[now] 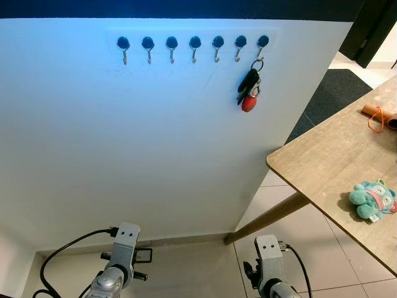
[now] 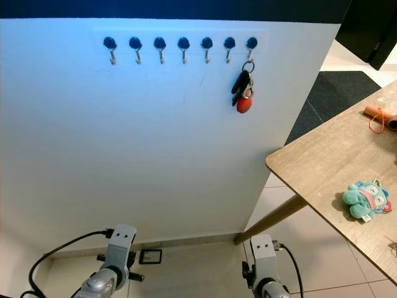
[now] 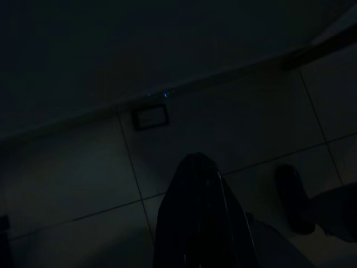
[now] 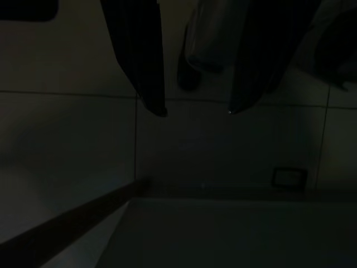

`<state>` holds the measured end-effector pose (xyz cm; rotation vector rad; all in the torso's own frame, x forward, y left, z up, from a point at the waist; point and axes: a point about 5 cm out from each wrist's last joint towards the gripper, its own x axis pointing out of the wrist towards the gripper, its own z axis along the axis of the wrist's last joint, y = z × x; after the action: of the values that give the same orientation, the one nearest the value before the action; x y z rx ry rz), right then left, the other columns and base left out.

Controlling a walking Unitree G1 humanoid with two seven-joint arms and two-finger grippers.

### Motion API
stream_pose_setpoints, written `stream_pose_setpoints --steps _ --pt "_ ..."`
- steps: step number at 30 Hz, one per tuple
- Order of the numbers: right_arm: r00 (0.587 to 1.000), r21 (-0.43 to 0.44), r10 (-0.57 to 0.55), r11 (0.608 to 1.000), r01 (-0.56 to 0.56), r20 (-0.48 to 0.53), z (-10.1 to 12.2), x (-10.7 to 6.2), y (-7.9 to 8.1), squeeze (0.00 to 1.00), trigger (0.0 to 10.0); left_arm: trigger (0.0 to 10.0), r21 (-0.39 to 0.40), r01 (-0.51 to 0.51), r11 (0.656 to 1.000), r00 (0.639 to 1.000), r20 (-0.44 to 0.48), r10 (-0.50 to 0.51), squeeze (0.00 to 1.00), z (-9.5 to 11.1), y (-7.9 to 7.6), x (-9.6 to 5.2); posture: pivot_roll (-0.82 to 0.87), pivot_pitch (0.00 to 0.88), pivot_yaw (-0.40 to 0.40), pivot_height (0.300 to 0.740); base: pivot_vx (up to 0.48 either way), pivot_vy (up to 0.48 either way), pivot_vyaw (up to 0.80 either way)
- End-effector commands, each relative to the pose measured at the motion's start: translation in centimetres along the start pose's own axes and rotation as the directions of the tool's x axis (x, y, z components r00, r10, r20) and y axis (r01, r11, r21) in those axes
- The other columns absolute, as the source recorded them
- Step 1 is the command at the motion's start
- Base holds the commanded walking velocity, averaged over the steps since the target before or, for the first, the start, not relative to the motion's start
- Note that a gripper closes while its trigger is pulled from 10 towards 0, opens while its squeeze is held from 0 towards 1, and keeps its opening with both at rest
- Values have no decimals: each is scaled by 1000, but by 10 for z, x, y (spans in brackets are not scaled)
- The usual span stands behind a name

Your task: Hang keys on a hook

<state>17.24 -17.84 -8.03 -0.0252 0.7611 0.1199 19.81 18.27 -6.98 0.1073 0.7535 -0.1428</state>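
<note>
A bunch of keys (image 1: 249, 89) with a black fob and a red tag hangs on the rightmost hook (image 1: 261, 48) of a row of several blue-capped hooks (image 1: 172, 48) on the white wall. Both my arms hang low, far beneath the keys: the left arm (image 1: 118, 267) and the right arm (image 1: 270, 267) point at the floor. In the dark left wrist view, my left gripper (image 3: 195, 160) reads as one closed black shape above the tiles. My right gripper (image 4: 195, 111) is open, nothing between its two fingers.
A wooden table (image 1: 322, 167) juts in from the right, one slanted leg (image 1: 270, 217) reaching the floor near the wall. On it lie a teal plush toy (image 1: 372, 200) and an orange item (image 1: 377, 115). A dark mat (image 1: 335, 93) lies beyond.
</note>
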Motion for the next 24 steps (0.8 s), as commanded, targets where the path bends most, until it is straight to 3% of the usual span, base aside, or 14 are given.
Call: stream_pose_setpoints --steps 1,19,24 --pt "1000 0 -4 1000 4 -28 -5 -2 -2 0 10000 10000 -17 13 1000 1000 2 -12 0 -3 -7 0 48 45 -53 740 0 0 0" --pt "999 -25 -15 1000 14 -45 -6 -3 -10 0 10000 10000 -31 20 999 1000 -5 -20 0 -6 -13 -1 29 52 -64 740 0 0 0" --pt "999 -27 -10 1000 9 -41 -6 -3 -9 0 10000 10000 -31 15 999 1000 -1 -15 0 -4 -12 0 30 51 -60 740 0 0 -650"
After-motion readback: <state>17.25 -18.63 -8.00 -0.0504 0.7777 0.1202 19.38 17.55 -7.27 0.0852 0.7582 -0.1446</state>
